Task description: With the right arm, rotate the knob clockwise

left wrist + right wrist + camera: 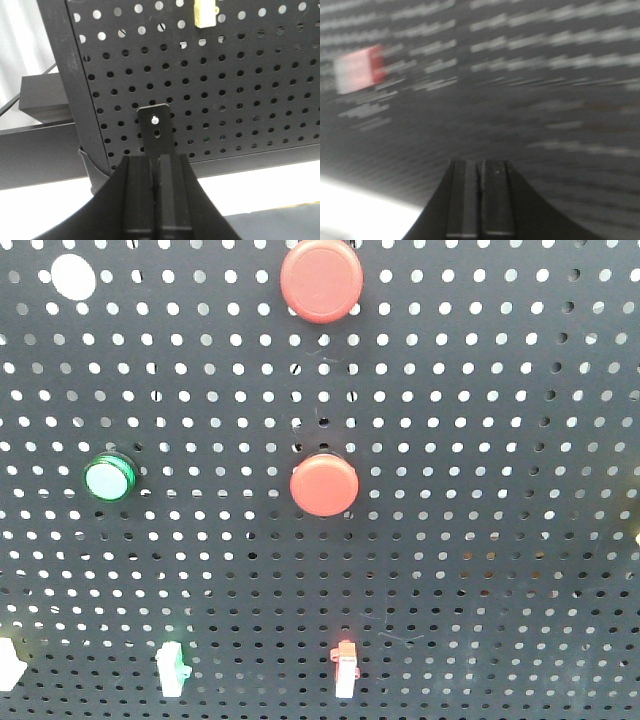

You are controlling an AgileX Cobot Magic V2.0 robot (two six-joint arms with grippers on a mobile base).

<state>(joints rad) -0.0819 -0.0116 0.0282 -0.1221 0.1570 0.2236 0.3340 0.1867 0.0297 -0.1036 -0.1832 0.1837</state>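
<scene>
The black pegboard panel (480, 440) fills the front view, and neither gripper shows there. I cannot tell which fitting on it is the knob. Low on the panel sit a white piece with a red top (345, 668) and a white piece with a green side (172, 668). The right wrist view is motion-blurred; a red and white block (357, 70) shows at its upper left, well away from my right gripper (480, 162), which is shut and empty. My left gripper (158, 157) is shut and empty below a small black bracket (156, 127).
Two red round buttons (321, 280) (323, 484) and a green round button (108, 478) stick out of the panel. A pale yellow fitting (205, 14) hangs near the panel's lower left corner. The black frame post (65, 100) runs down the panel's left edge.
</scene>
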